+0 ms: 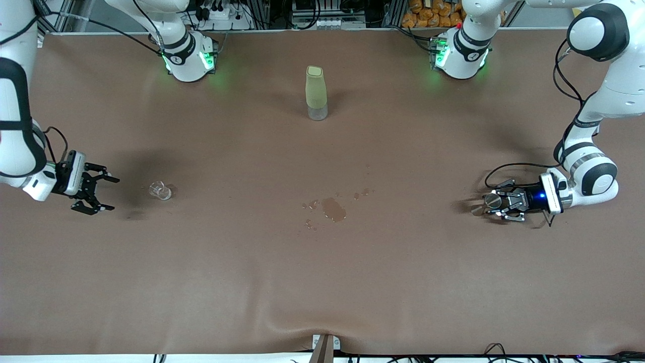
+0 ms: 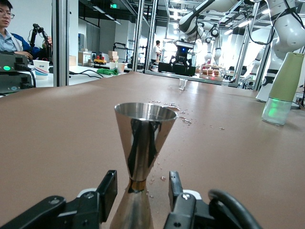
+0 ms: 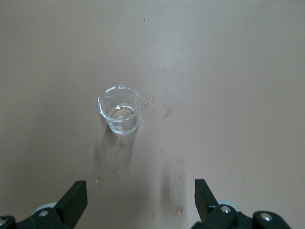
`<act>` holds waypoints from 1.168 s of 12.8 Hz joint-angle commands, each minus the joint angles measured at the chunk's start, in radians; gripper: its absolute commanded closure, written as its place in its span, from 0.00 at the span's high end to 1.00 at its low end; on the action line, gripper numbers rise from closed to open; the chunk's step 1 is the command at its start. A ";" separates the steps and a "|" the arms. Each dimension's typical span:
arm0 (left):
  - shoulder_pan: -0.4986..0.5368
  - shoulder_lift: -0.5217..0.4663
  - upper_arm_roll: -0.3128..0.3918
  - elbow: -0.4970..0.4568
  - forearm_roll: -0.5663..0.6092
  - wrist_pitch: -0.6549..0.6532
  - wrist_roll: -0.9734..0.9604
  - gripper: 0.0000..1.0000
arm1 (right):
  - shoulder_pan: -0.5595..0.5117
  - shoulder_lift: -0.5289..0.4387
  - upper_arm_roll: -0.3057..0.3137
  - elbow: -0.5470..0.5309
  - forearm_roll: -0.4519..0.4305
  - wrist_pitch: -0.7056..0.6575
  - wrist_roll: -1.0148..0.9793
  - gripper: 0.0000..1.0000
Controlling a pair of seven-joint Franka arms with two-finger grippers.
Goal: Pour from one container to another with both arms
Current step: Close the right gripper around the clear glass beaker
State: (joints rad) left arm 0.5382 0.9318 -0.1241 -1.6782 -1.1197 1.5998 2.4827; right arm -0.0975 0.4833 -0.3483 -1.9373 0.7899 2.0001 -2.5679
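Note:
A steel jigger (image 1: 490,201) (image 2: 143,138) stands upright on the brown table toward the left arm's end. My left gripper (image 1: 496,205) (image 2: 141,183) is low at the table with its fingers (image 2: 107,187) either side of the jigger's narrow waist; a gap shows on both sides, but it is closing. A small clear glass beaker (image 1: 161,190) (image 3: 120,114) stands toward the right arm's end. My right gripper (image 1: 111,193) (image 3: 139,188) hangs open beside it, a short way off, holding nothing.
A tall bottle with a pale green sleeve (image 1: 316,93) (image 2: 285,86) stands mid-table, nearer the robots' bases. A puddle with scattered drops (image 1: 333,209) (image 2: 174,107) wets the table's middle, and drops (image 3: 167,112) lie round the beaker.

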 commanded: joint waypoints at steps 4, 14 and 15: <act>-0.004 0.025 0.001 0.015 -0.031 -0.015 0.033 0.48 | -0.021 0.116 -0.057 0.011 0.224 -0.193 -0.176 1.00; -0.003 0.024 -0.015 0.034 -0.029 -0.017 0.094 0.39 | -0.102 0.262 -0.074 0.009 0.454 -0.428 -0.446 1.00; -0.004 0.024 -0.015 0.035 -0.028 -0.017 0.102 0.39 | -0.113 0.274 -0.074 0.011 0.475 -0.451 -0.468 1.00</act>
State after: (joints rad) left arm 0.5371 0.9460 -0.1409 -1.6576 -1.1237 1.5970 2.5529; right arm -0.1778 0.7096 -0.4204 -1.9333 1.2024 1.5999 -2.7994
